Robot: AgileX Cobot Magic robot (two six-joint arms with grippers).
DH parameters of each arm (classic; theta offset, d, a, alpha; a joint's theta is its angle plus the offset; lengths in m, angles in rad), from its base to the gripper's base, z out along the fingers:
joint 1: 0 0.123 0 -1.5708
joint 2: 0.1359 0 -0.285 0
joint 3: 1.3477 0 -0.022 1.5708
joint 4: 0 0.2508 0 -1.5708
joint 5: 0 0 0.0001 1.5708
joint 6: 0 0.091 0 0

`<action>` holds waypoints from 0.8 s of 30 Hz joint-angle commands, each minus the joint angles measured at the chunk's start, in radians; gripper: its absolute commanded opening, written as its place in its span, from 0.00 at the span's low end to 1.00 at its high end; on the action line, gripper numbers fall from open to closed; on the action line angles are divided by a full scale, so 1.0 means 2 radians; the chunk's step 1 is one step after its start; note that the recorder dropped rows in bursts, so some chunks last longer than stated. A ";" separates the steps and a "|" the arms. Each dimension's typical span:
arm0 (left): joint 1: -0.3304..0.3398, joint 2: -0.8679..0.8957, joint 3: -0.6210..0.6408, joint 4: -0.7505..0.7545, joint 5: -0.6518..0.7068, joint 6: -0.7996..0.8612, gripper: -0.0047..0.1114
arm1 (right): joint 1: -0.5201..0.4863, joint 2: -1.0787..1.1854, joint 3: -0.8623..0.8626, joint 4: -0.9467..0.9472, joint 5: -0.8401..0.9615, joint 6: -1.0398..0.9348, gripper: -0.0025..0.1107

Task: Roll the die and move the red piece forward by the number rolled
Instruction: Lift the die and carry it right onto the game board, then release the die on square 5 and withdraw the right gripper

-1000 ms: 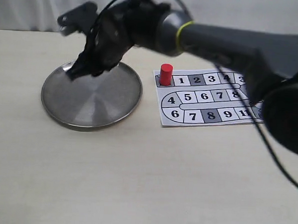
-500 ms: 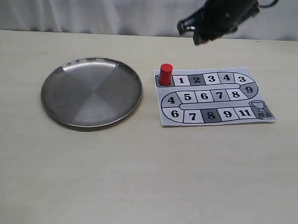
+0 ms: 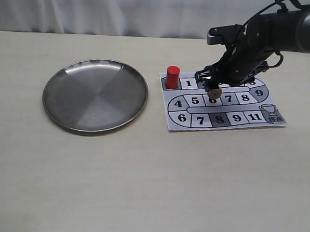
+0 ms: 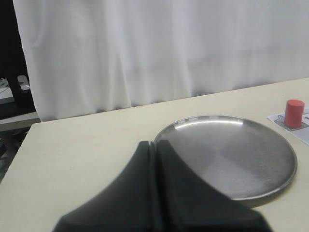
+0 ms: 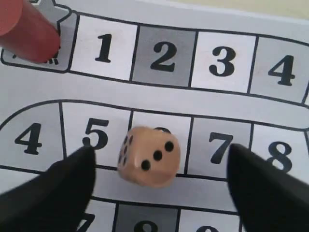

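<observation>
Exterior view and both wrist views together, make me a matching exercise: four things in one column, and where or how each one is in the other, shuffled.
1. die
2. red piece
3. metal plate
4. left gripper

A. shut
B. left of the board in the exterior view
C. over square 6
D. on the square just before 1

Pairs: 1-C, 2-D, 3-B, 4-A

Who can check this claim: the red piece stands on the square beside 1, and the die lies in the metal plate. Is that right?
No. The die is not in the metal plate; it is in the air, over square 6, as the right wrist view shows. The red piece does stand on the square beside 1.
</observation>
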 commanded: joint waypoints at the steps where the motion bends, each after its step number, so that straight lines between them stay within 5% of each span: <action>1: 0.000 0.000 0.001 -0.002 -0.004 -0.001 0.04 | -0.002 -0.007 0.000 -0.005 -0.016 0.001 0.82; 11: 0.000 0.000 0.001 -0.002 -0.004 -0.001 0.04 | -0.002 -0.031 0.000 -0.005 -0.008 0.001 0.84; 13: 0.000 0.000 0.001 -0.002 -0.004 -0.001 0.04 | -0.002 -0.047 0.000 -0.005 0.014 -0.018 0.63; 15: 0.000 0.000 0.001 -0.002 -0.004 -0.001 0.04 | -0.002 -0.065 0.000 -0.005 0.041 -0.031 0.25; 17: 0.000 0.000 0.001 -0.002 -0.004 -0.001 0.04 | -0.002 -0.074 0.000 -0.004 0.051 -0.027 0.07; 24: 0.000 0.000 0.001 -0.002 -0.004 -0.001 0.04 | -0.002 -0.082 0.020 0.006 0.046 -0.027 0.07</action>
